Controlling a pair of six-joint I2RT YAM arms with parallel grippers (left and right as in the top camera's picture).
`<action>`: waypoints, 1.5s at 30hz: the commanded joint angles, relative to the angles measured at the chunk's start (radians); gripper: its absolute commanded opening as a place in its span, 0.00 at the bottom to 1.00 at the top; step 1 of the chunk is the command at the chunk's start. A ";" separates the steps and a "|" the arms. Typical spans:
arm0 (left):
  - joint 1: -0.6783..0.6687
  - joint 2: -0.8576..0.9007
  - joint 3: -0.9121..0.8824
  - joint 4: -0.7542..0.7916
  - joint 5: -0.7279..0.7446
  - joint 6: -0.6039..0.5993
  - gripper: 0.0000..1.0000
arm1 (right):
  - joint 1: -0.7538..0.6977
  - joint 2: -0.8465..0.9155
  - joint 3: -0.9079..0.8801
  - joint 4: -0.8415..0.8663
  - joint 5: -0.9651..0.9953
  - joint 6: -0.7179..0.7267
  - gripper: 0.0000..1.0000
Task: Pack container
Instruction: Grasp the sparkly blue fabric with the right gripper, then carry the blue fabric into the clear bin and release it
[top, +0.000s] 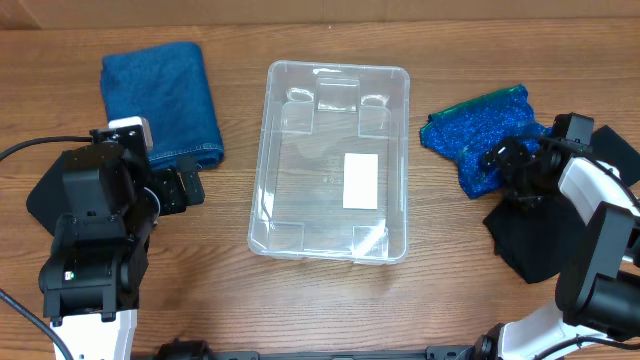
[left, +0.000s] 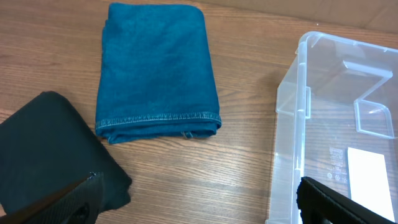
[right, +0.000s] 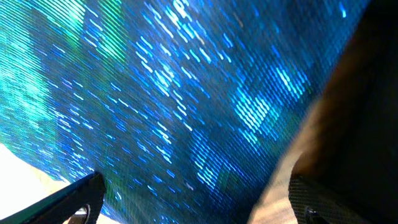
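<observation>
The clear rectangular plastic container (top: 310, 205) sits upright and open in the middle of the wooden table (top: 230, 290), between my two arms. A white label (top: 360, 180) shows through its bottom.

My left claw (top: 186, 188) hangs with its jaws spread wide and nothing between them. It sits just left of the container and points toward it. In the left wrist view the two fingertips (left: 84, 196) stand at the lower corners with bare wood between them, and the container's tall side wall (left: 292, 143) rises on the right. A folded dark-blue towel (top: 165, 100) lies flat beyond this claw, well apart from the container. A black cloth on my left (left: 50, 149) lies partly under the left arm.

My right claw (top: 497, 165) is also spread apart, low over a glittery blue-green cloth (top: 470, 130) crumpled to the right of the container. That cloth fills the right wrist view (right: 174, 93), so I cannot tell whether the fingertips touch it. A black cloth on my right (top: 540, 245) lies under that arm.
</observation>
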 joint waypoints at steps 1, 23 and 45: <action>-0.005 0.000 0.024 0.001 0.012 0.015 1.00 | -0.002 0.005 -0.066 0.101 0.021 0.008 0.93; -0.005 0.001 0.024 -0.008 0.012 0.015 1.00 | 0.575 -0.368 0.545 -0.293 0.040 -0.527 0.04; -0.005 0.002 0.024 -0.014 0.012 0.015 1.00 | 0.760 0.009 0.560 -0.274 0.351 -0.538 1.00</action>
